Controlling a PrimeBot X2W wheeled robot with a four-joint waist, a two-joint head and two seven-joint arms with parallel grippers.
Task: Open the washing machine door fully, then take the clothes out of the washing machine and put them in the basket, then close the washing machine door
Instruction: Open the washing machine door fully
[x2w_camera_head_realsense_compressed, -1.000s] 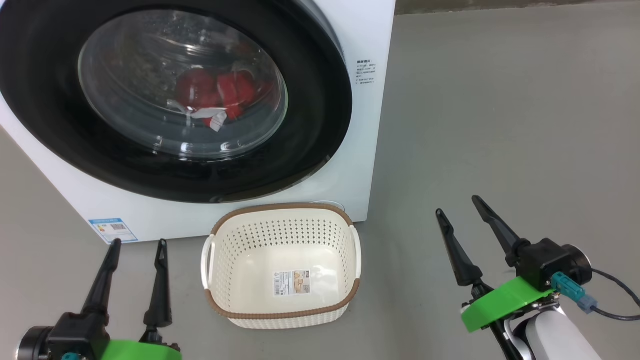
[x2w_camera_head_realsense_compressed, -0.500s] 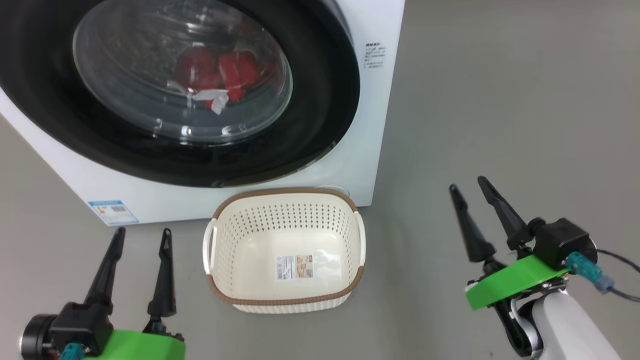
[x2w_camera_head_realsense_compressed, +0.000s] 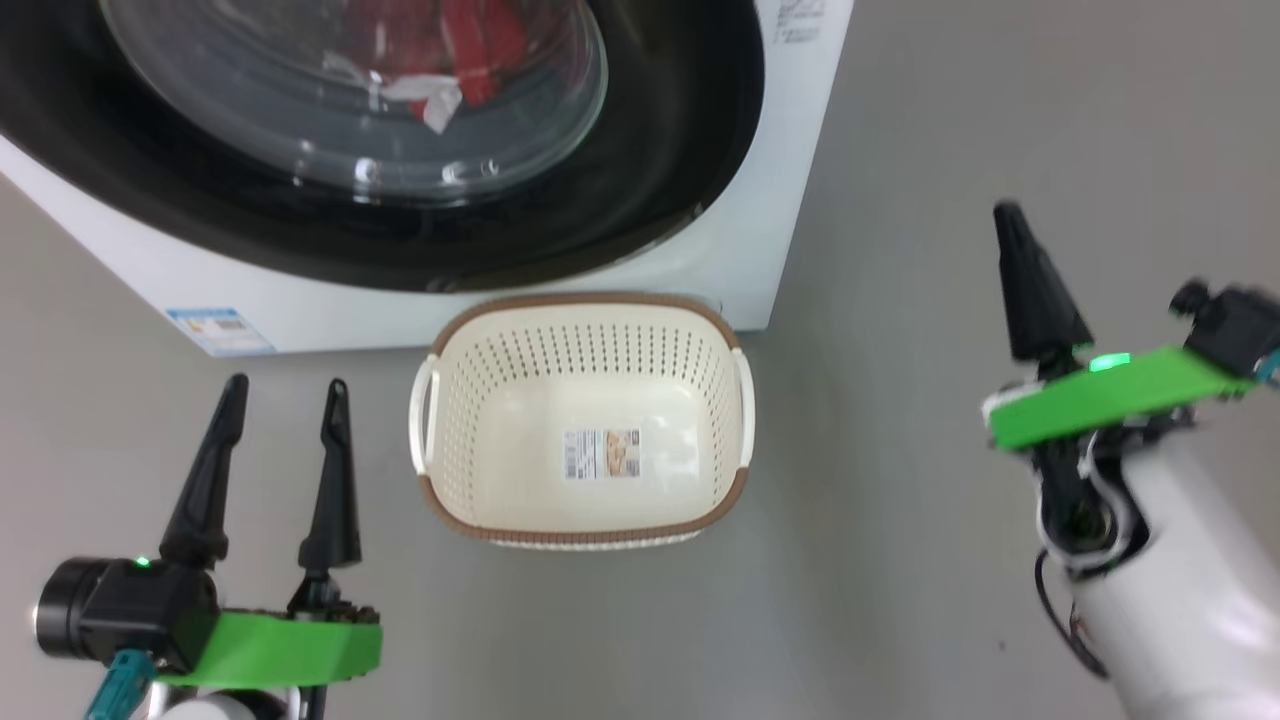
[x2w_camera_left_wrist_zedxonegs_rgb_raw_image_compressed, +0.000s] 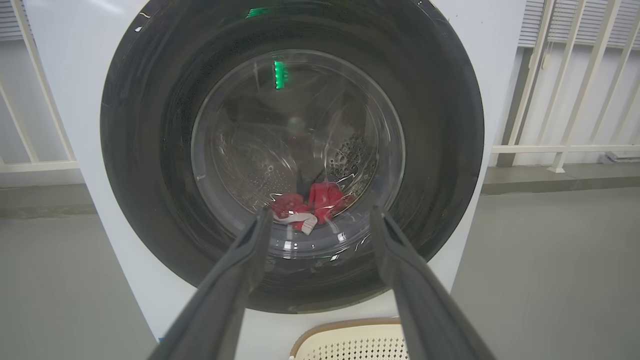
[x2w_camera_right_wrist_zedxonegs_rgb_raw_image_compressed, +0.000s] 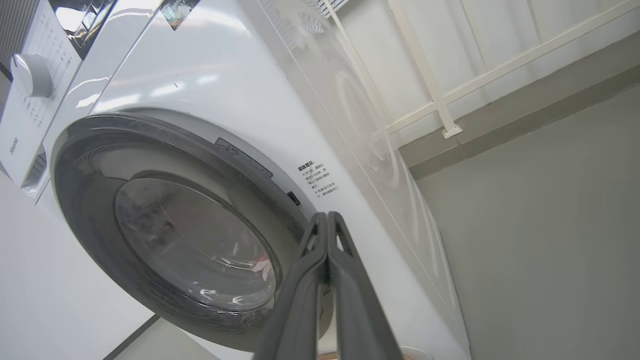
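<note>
On washing machine (x2w_camera_head_realsense_compressed: 780, 180), blue sticker (x2w_camera_head_realsense_compressed: 218, 330): print too small to read. In basket (x2w_camera_head_realsense_compressed: 580, 299), label (x2w_camera_head_realsense_compressed: 601, 453) likewise unreadable. State: left pincer (x2w_camera_head_realsense_compressed: 287, 385) apart, right pincer (x2w_camera_head_realsense_compressed: 1005, 210) together, empty.

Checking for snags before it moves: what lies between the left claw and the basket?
Just bare grey floor. In the head view nothing stands between the left claw and the basket.
</note>
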